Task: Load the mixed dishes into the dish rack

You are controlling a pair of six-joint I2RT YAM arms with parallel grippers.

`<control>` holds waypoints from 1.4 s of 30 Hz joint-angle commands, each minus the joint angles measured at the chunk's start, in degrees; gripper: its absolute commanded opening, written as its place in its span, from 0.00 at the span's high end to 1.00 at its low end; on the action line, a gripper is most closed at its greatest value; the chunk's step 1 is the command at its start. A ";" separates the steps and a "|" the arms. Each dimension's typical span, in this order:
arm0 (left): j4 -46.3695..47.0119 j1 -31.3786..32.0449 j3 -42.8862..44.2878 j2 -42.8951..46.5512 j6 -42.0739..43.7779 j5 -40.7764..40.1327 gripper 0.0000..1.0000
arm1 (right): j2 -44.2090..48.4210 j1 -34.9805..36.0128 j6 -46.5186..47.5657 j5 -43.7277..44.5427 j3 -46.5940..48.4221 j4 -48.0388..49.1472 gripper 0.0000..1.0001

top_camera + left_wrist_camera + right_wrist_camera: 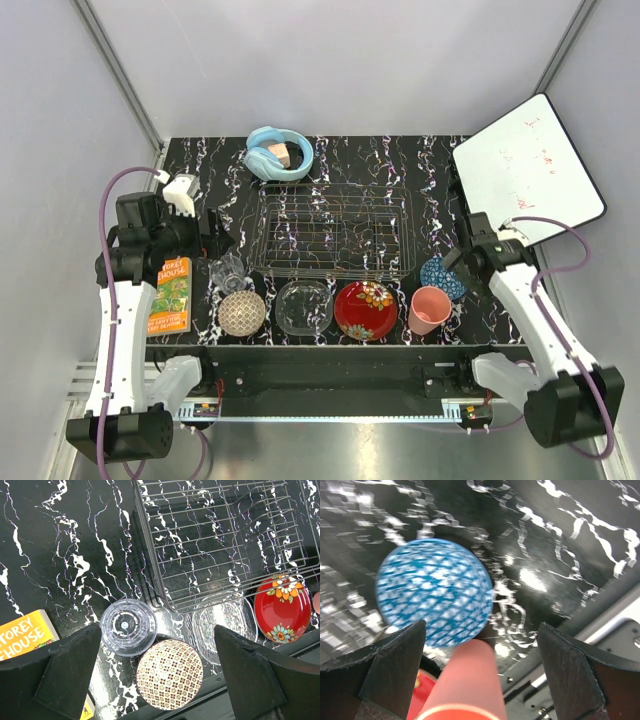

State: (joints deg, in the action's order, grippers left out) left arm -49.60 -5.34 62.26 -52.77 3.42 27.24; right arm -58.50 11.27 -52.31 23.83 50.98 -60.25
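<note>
Left end effector (212, 240) released, fingers wide apart, gripping nothing; hangs over the left end of the dish row. In its wrist view the left end effector (157, 630) frames the tumbler (128, 626) and beige bowl (170, 674) below it.

Book (172, 295) lies flat at the left edge of the surface (200, 170). Tumbler (228, 270) upright, just beside the rack's near-left corner. Beige bowl (241, 313) dome up, in front of the tumbler, nearly touching it. Glass bowl (304, 307) next, its far rim under the rack's near edge. Rack (335, 230) sits mid-surface; all six dishes are outside it. Headphones (278, 153) behind the rack, at the far edge. Plate (365, 310) right of the glass bowl, face up. Cup (430, 310) right of the plate, upright. Blue bowl (442, 277) dome up, just behind the cup.

Right end effector (456, 262) released too, nothing between the fingers; hovers by the blue bowl. Its wrist view is blurred: right end effector (481, 626) spans the blue bowl (434, 591) and the cup (465, 680). Board (528, 170) leans at the far right corner.
</note>
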 commanded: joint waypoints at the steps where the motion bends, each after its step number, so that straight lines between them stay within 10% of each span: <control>1: 2.50 -0.46 0.85 0.65 0.27 1.15 0.01 | -3.81 0.51 -4.46 5.34 1.05 -3.65 0.00; 27: 1.97 -0.54 2.08 2.06 0.45 -1.05 0.01 | -9.08 0.42 -11.76 7.36 -11.43 16.73 0.24; 42: 2.06 -0.55 0.93 3.20 2.12 -3.25 0.01 | -7.69 0.42 -10.80 7.98 -12.66 17.80 0.94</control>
State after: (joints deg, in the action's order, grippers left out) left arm -49.65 -5.58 62.28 -49.65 4.64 25.23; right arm -70.04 11.42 -63.66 28.97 38.54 -42.63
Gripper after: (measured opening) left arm 0.988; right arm 0.161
